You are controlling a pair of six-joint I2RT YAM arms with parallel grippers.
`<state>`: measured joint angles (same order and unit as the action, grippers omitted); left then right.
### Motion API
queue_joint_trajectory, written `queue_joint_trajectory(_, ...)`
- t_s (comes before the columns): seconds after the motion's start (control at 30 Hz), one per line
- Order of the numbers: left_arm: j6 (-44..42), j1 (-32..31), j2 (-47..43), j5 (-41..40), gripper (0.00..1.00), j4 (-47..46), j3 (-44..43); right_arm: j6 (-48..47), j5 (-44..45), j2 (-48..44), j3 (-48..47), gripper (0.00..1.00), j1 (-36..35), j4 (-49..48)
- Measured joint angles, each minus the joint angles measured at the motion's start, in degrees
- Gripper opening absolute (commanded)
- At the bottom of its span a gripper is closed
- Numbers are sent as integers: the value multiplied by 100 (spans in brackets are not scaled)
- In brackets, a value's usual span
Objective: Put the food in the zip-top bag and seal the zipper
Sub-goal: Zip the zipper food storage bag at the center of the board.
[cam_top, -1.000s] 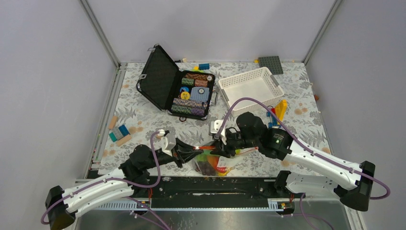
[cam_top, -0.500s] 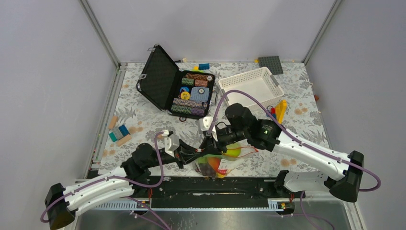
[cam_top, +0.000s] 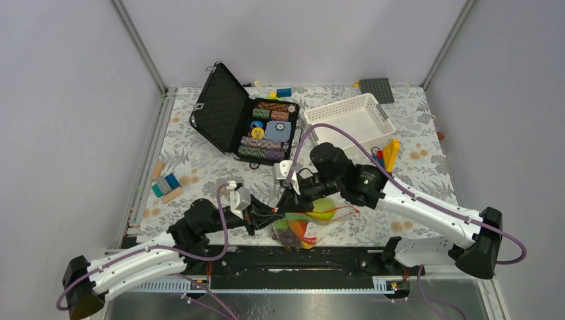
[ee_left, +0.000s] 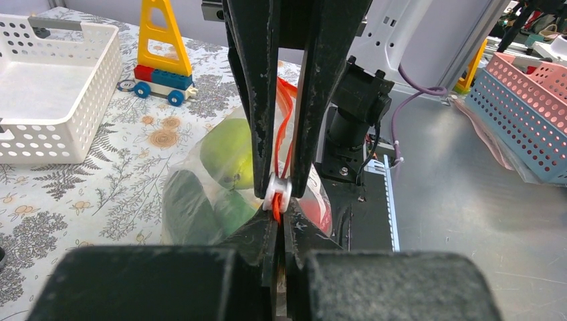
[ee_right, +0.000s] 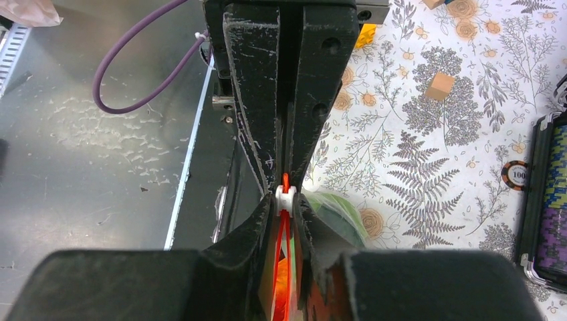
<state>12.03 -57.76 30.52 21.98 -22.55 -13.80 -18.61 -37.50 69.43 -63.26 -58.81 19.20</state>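
The zip-top bag (cam_top: 296, 230) sits at the near edge of the counter (cam_top: 200, 167), between the two arms, right against the black base rail (cam_top: 300, 257). It bulges with the food: a green pear (ee_left: 231, 154), a dark cucumber (ee_left: 187, 207) and red-orange pieces. Its zipper (ee_left: 287, 120) is stretched upright along the mouth. In the right wrist view its two red tracks part past the white slider (ee_left: 277, 194), so I judge the mouth mostly unsealed.

The left pincer (ee_left: 279, 224) is pressed together on the strip's end, just below the slider. The right pincer (ee_right: 287, 207) has its tips nipped against either side of the slider.

The likely failure is the slider slipping from those narrow tips, since it is small and smooth. The pincer would then run along the strip and seal nothing. If the left hold on the thin end gives way, the whole bag would be dragged instead of zipping. The pear pushes high against the mouth, so film or fruit could jam the tracks. With the bag so near the rail, a hard tug could tip it and spill food through the gap.
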Motion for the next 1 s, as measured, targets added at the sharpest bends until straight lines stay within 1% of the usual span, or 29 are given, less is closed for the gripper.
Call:
queue_joint_trajectory(0.17, 0, -2, -22, -7, 0, 20, 0, 26, -33, 7, -2, 20, -2, 4)
queue_joint_trajectory(0.43, 0, -2, -48, -11, 0, 68, 0, 131, -74, 72, -31, 27, -7, -7)
queue_joint_trajectory(0.5, 2, -2, -48, -13, 0, 63, -7, 149, -76, 92, -31, 27, -28, -55)
queue_joint_trajectory(0.57, 2, -2, -48, -11, 0, 66, -9, 151, -74, 96, -31, 20, -44, -66)
queue_joint_trajectory(0.63, 2, -7, -50, -9, 0, 66, -11, 153, -61, 96, -31, 18, -46, -70)
queue_joint_trajectory(0.87, 2, -7, -133, -44, 0, 170, -11, 162, 76, 114, -31, 17, -87, -70)
queue_joint_trajectory(0.9, 2, -7, -164, -52, 0, 210, -11, 168, 83, 127, -31, 14, -92, -74)
queue_joint_trajectory(1.0, 4, -7, -214, -85, 0, 313, -11, 192, 103, 170, -31, 0, -98, -83)
